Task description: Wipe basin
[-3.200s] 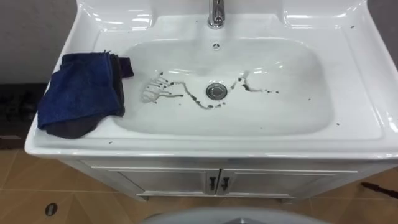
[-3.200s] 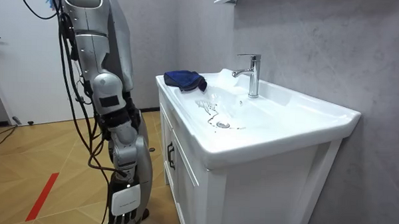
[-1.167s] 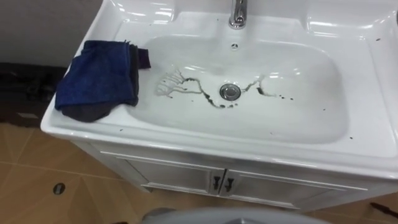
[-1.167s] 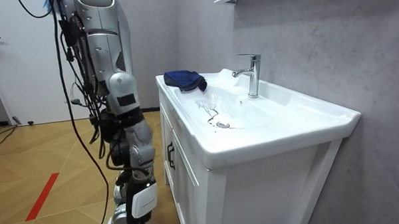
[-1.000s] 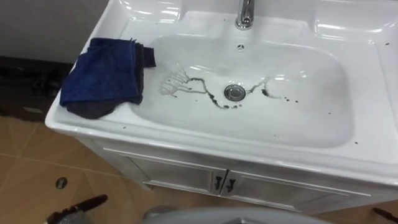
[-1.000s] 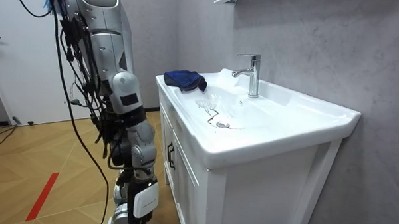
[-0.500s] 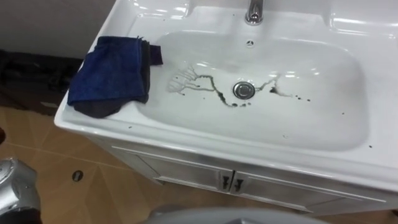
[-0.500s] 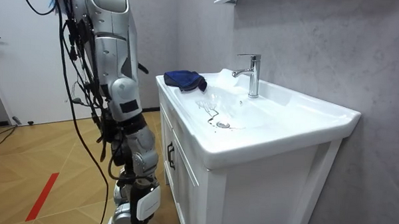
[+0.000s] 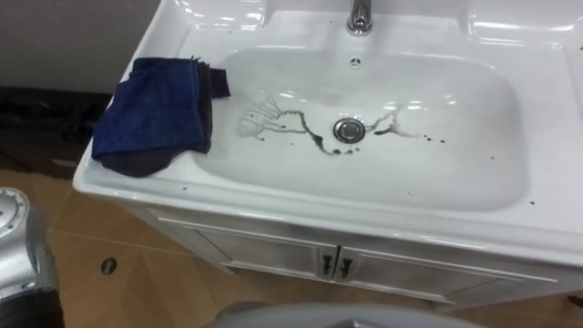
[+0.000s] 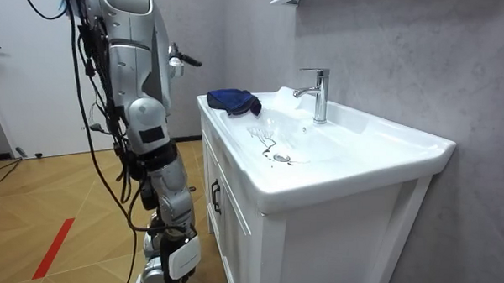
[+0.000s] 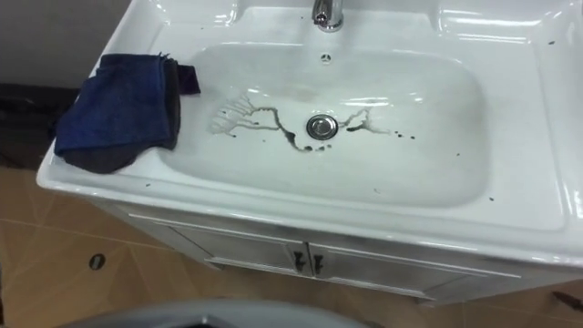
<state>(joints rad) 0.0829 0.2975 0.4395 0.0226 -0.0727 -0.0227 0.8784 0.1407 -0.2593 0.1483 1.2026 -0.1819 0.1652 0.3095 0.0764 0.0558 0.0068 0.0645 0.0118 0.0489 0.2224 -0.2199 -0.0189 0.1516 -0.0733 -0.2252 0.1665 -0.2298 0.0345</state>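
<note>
Blue and folded, the cloth lies on the left rim of the counter, with its right edge hanging just over the lip of the white basin. Across the bottom of the bowl, dark streaks run on both sides of the drain, with loose specks further right. The tap stands at the far edge. In the room view the robot stands at the front of the cabinet, its left robot hand raised at chest height, short of the cloth. Whether that hand is open or closed cannot be told. The step in hand is probably fetching the cloth. A grasp from above at the thick middle should gather all the layers, and wiping from the left streaks toward the drain would avoid smearing dirt onto clean porcelain.
</note>
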